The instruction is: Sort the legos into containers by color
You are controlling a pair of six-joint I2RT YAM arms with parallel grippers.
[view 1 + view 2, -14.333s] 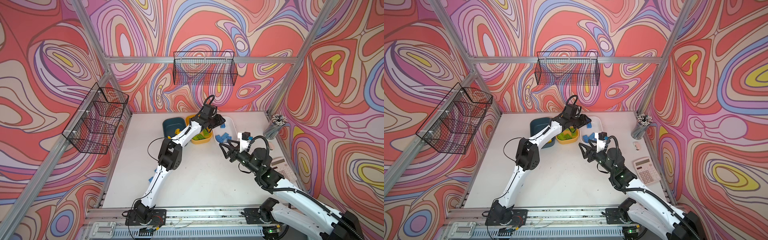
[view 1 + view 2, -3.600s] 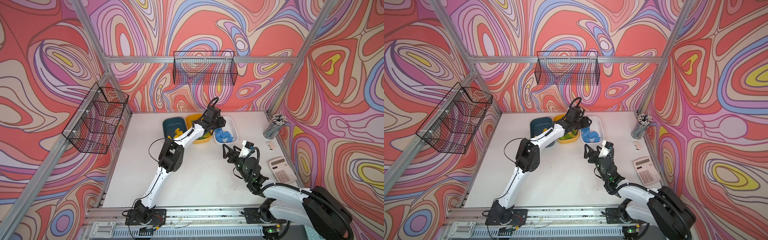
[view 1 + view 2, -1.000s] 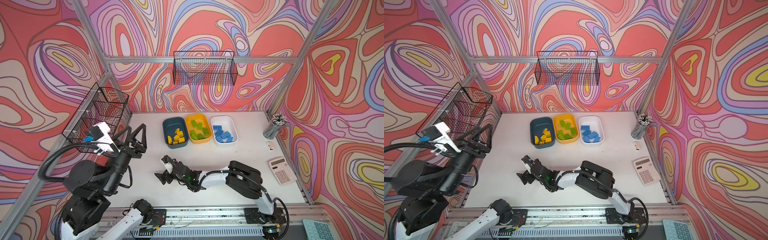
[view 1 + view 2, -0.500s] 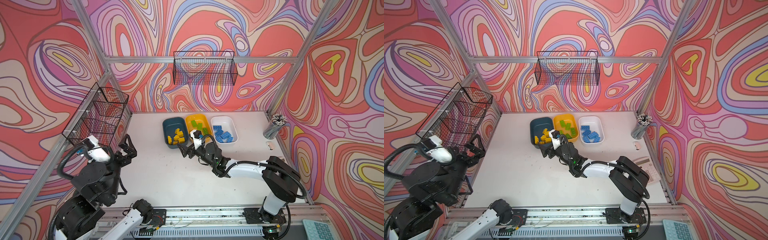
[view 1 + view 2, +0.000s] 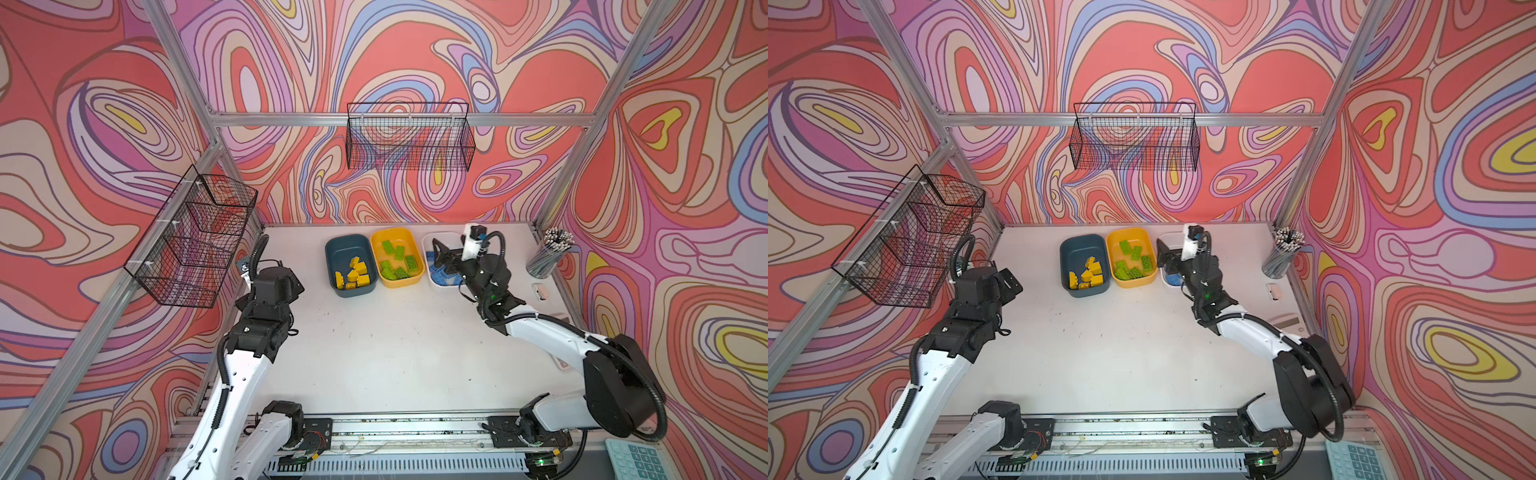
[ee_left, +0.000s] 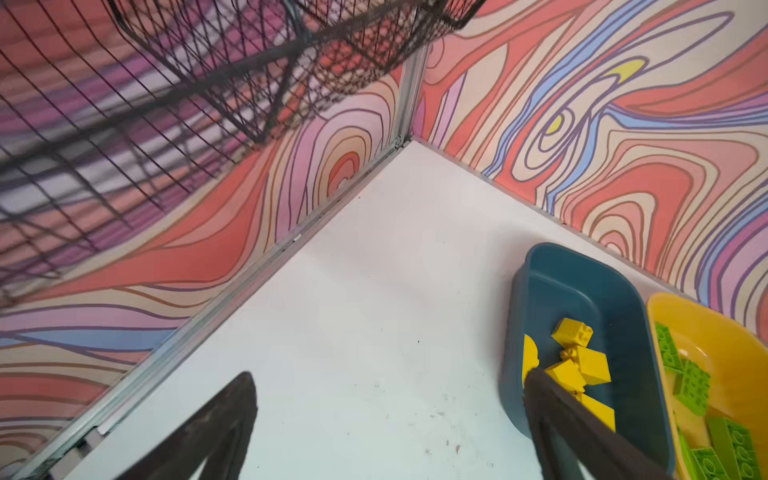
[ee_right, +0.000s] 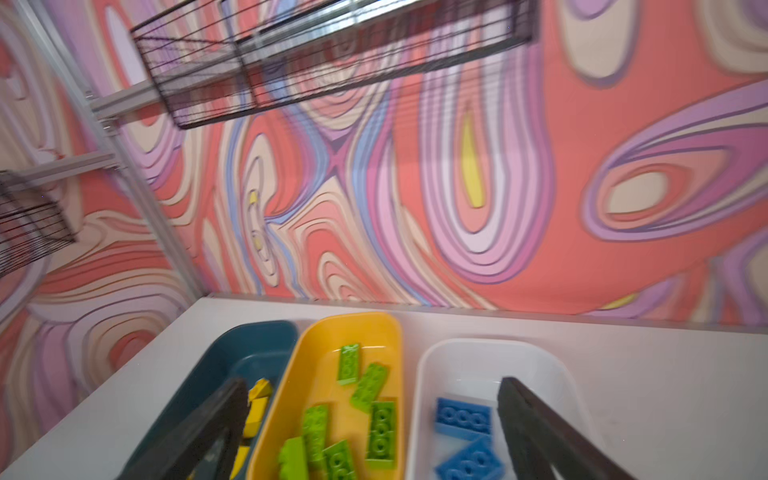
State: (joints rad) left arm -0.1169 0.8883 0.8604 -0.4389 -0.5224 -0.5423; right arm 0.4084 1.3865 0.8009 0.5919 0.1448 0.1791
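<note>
Three containers stand in a row at the back of the table. The dark teal tub (image 5: 348,249) holds yellow legos (image 5: 354,275). The yellow tub (image 5: 395,239) holds green legos (image 5: 397,262). The white tub (image 7: 478,353) holds blue legos (image 7: 463,417) and is partly hidden in both top views. My right gripper (image 5: 442,257) hovers open and empty over the white tub's near end. In the right wrist view its fingers (image 7: 536,424) straddle the yellow tub. My left gripper (image 6: 389,376) is open and empty above bare table left of the teal tub (image 6: 577,286).
Black wire baskets hang on the left wall (image 5: 195,237) and the back wall (image 5: 409,137). A grey pen cup (image 5: 546,253) stands at the back right, with a small white object (image 5: 539,291) near it. A teal calculator (image 5: 636,457) lies beyond the front right corner.
The right gripper has swung from in front of the teal and yellow tubs over to the white tub. The left arm has come down from beside the left basket. The legos have stayed put.
</note>
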